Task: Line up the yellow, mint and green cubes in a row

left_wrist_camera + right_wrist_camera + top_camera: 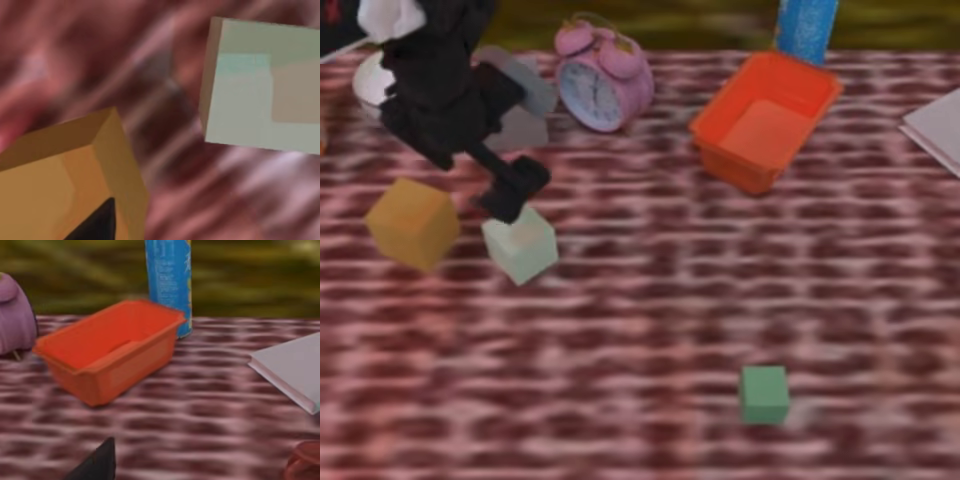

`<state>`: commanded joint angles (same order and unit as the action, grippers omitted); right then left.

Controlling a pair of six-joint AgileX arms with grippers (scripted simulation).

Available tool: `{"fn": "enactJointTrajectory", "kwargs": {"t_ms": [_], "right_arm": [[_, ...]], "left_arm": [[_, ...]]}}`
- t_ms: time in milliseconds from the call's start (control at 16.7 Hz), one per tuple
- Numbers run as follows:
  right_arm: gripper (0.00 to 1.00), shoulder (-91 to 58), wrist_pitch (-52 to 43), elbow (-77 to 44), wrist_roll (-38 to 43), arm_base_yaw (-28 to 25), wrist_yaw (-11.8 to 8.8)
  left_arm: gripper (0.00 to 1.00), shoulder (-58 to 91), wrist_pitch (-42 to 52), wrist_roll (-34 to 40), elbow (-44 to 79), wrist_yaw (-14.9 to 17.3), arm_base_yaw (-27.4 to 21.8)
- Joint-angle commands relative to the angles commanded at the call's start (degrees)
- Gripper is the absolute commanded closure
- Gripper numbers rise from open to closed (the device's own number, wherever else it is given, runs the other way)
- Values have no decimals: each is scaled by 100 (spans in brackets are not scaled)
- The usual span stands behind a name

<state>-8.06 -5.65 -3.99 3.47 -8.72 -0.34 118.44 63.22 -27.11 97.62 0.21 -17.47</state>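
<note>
The mustard-yellow cube (412, 222) and the pale mint cube (522, 245) sit side by side on the table's left, a small gap between them. The small green cube (764, 393) lies alone near the front, right of centre. My left gripper (515, 192) hangs just above and behind the mint cube's back corner, open and holding nothing. In the left wrist view the yellow cube (55, 185) and mint cube (260, 85) lie apart, with one dark fingertip (100, 222) over the yellow one. My right gripper is outside the top view; one of its fingertips (100, 462) shows, open.
A pink alarm clock (603, 80) and a grey block (525, 115) stand behind the left arm. An orange bin (765, 120), a blue can (805, 25) and a white book (935, 125) occupy the back right. The patterned cloth between the cubes is bare.
</note>
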Motion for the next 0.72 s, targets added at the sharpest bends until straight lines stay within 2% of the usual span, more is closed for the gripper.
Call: {"fn": "enactJointTrajectory", "kwargs": {"t_ms": [180, 300, 720], "right_arm": [[0, 607, 404, 298, -257, 572, 25], [0, 780, 541, 383, -335, 777, 32], [0, 806, 565, 399, -347, 815, 34]], "left_arm": [[0, 774, 395, -185, 722, 0, -119], [0, 1022, 525, -246, 974, -1, -157], [0, 1089, 442, -263, 923, -1, -144]]}}
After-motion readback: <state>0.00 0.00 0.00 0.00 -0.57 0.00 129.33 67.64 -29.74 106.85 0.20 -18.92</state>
